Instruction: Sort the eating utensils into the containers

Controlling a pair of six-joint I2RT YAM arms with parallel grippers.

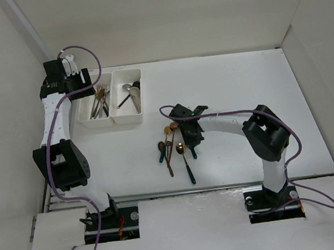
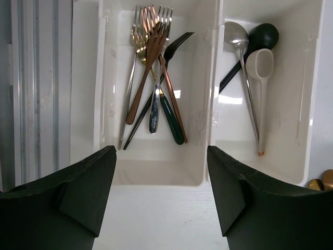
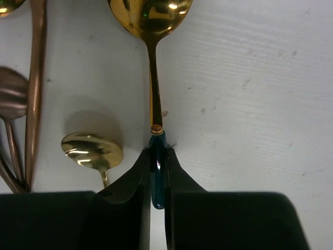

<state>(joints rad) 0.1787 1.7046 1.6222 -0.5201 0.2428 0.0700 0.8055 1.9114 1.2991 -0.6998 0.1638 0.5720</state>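
Out on table [image 3: 260, 78], right claw [image 3: 157, 159] pinched on gold spoon [image 3: 154, 88] at top of teal handle, long axis in line with claw, bowl pointing away. Left claw [image 2: 161, 182] wide open by fork bin [image 2: 112, 94].

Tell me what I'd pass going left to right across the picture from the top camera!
Left arm → bin of forks → bin of spoons → loose spoons on the table → right arm's elbow. The right gripper, pinching a teal-handled spoon, overlaps that pile, so it's left out.
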